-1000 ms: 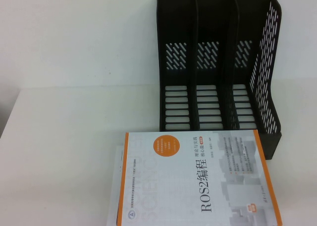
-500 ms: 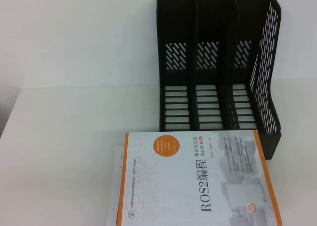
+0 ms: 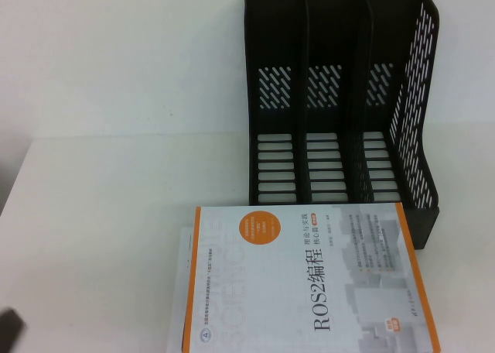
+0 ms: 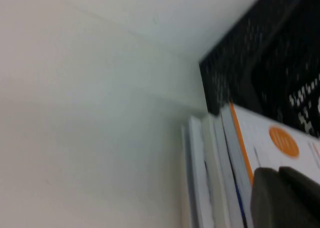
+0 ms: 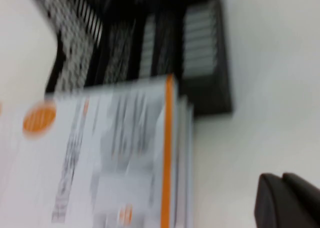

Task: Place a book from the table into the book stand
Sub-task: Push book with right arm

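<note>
Black plastic stand (image 3: 340, 97) with three upright slots, all empty, set at the far right of the white bench (image 3: 100, 214). The book (image 3: 309, 279), white-covered with orange borders and an orange disc, lies flat on a small pile of other books (image 3: 184, 291) at the near edge of the bench, just in front of the stand and reaching its front lip.

Task status: nothing placed as yet; the book is ungrasped and no slot is filled.

Left claw (image 4: 285, 198): seen in its wrist view as a dark shape beside the pile's edge; in the high view a dark corner at the lower left (image 3: 9, 330) is probably part of this arm. Its fingers are together, and it holds nothing visible.

Right claw (image 5: 290, 200): seen only in its wrist view, over bare bench beside the pile's orange edge, with the stand beyond; its fingers are likewise together, and nothing is visibly held.

Remaining, by judgement: approach, grasp the book, lift, turn it upright, and lower it into a slot.
</note>
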Action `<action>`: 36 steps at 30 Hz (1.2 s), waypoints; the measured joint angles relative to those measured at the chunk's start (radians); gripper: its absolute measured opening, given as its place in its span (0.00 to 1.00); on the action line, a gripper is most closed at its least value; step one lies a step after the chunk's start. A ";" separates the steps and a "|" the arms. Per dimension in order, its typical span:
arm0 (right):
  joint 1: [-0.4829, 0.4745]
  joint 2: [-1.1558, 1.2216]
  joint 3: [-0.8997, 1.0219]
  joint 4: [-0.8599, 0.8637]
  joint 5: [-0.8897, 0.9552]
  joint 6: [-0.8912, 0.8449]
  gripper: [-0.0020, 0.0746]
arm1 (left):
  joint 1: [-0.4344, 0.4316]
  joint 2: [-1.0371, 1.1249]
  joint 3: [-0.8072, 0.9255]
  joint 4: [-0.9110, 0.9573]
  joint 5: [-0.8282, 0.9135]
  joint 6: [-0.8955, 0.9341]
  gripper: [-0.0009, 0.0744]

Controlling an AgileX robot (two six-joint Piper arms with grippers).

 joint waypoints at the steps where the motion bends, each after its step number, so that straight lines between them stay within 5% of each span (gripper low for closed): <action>1: 0.000 0.046 0.002 0.040 0.017 -0.053 0.03 | 0.000 0.031 0.000 -0.064 0.039 0.056 0.01; 15: 0.026 0.643 0.002 0.298 -0.110 -0.415 0.03 | 0.000 0.492 -0.064 -0.654 0.242 0.631 0.01; 27: 0.181 0.839 -0.039 0.376 -0.243 -0.458 0.03 | 0.000 0.837 -0.299 -0.686 0.241 0.722 0.01; 36: 0.192 0.876 -0.099 0.389 -0.234 -0.460 0.03 | 0.000 0.947 -0.323 -0.698 0.229 0.730 0.01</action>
